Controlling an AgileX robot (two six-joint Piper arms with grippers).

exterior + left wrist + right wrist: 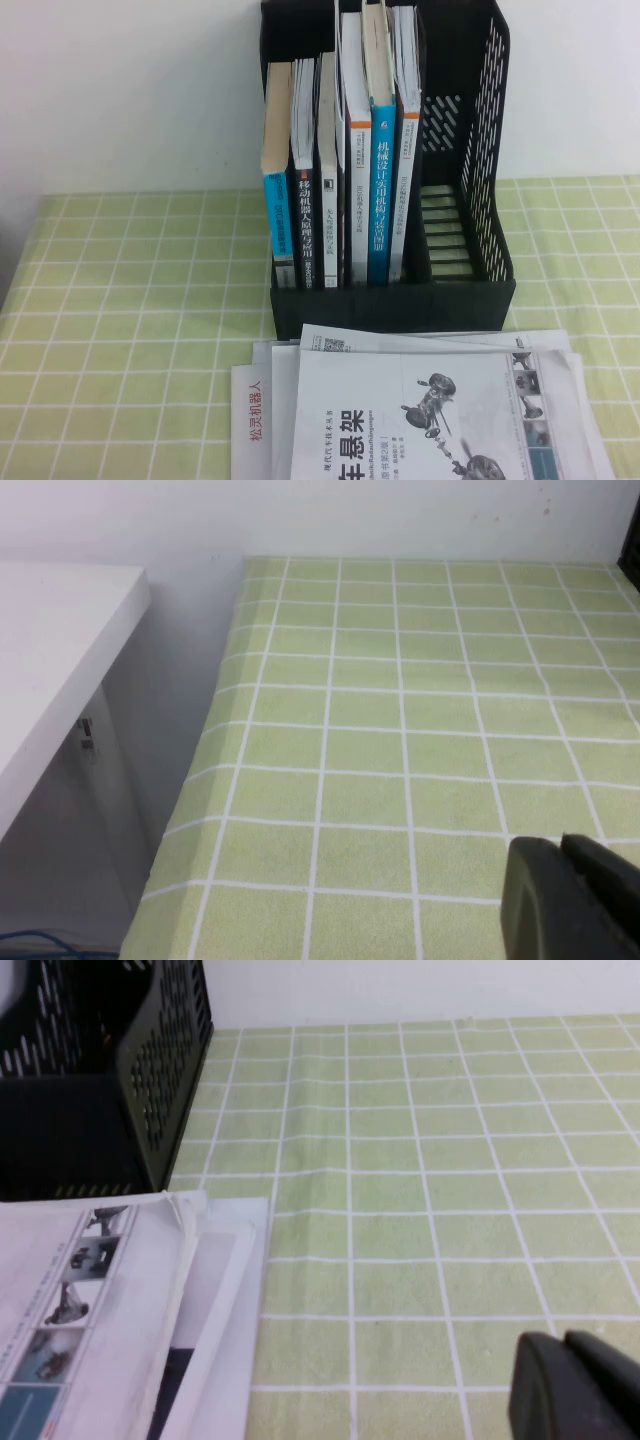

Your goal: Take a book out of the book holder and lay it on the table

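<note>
I see the right claw (580, 1385) pressed together, low over bare green-checked table (450, 1160). Left claw (570, 900) hovers over cloth near the table's left edge; it's closed and empty. Black book holder (480, 150) stands behind flat books; the orange-banded book (357, 150) stands upright inside.

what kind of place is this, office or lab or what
Probably an office or lab desk set up for robot trials: a black book holder of technical books, more books stacked on the green checked table, a plain white wall, and both arms' tools low at the table edges.
</note>
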